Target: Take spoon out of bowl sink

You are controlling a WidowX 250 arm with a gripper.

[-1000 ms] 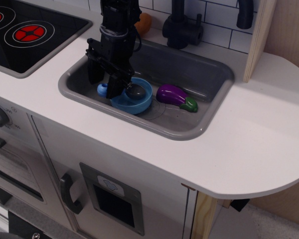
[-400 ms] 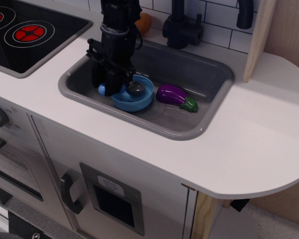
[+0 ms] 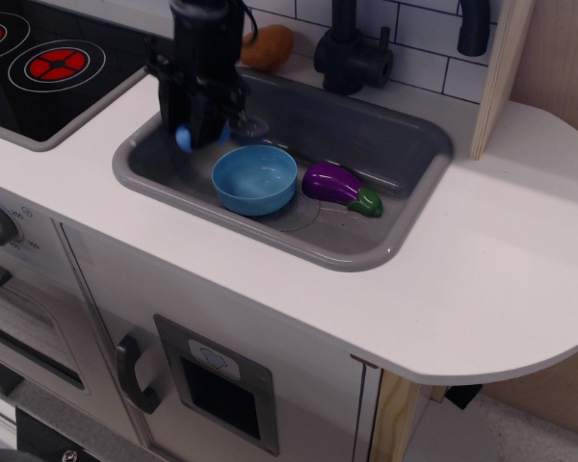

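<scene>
Currently: spoon (image 3: 233,128) lifted clear of the bowl (image 3: 255,179), held above the sink (image 3: 385,144).

The gripper (image 3: 204,130) is closed on the spoon's light blue handle, with the dark grey cup projecting to the right, above the basin's left rear area. The bowl sits empty on the sink floor, just beside a purple eggplant (image 3: 341,184). Risk: the grip appears to sit near the end of a stubby handle (contact area is partly hidden), so the spoon may pivot or slip and drop back into the bowl. A release over the basin would probably leave it in the sink. The white counter (image 3: 482,260) offers open space at right; the stovetop (image 3: 48,63) lies left, the faucet (image 3: 352,48) and an orange item (image 3: 270,46) behind.
</scene>
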